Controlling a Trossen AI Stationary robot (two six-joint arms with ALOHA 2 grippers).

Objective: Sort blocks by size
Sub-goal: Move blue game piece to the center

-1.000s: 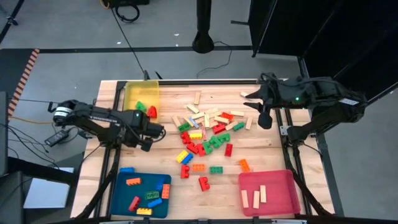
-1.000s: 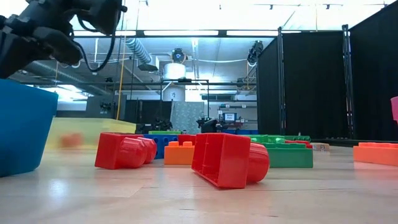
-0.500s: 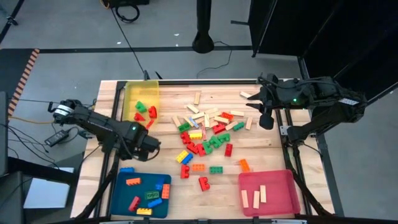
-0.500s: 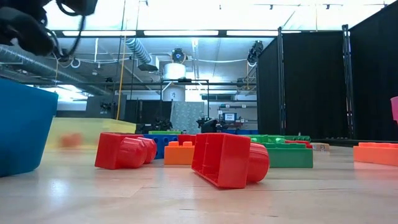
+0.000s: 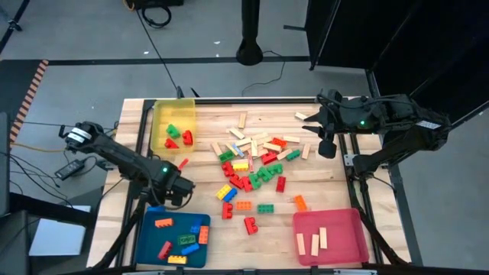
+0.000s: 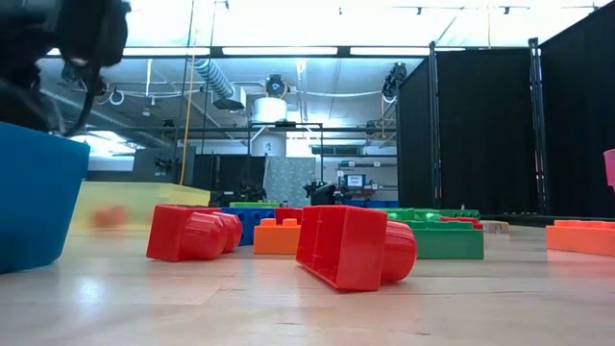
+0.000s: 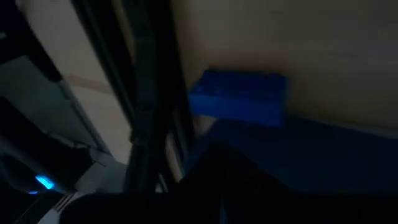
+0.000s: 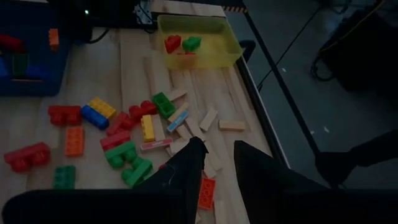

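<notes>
Several studded bricks and pale wooden bars lie in a loose pile (image 5: pixel 256 164) mid-table; the low view shows red bricks (image 6: pixel 351 245) up close. My left gripper (image 5: pixel 174 192) hovers over the far edge of the blue tray (image 5: pixel 200 246). A blue brick (image 7: pixel 239 96) lies flat on the table just beyond that edge and also shows in the high view (image 5: pixel 155 208). My right gripper (image 8: pixel 217 152) is open and empty, raised near the table's far right edge (image 5: pixel 312 122), looking back over the pile.
The yellow tray (image 5: pixel 162 121) at far left holds a green and two red bricks. The blue tray holds several bricks. The pink tray (image 5: pixel 345 223) at near right holds three wooden bars. A small red piece (image 5: pixel 182 163) lies alone on the table between the yellow and blue trays.
My left gripper has swung from beside the yellow tray toward the table's near edge and now stands over the blue tray's far edge. My right arm has kept still.
</notes>
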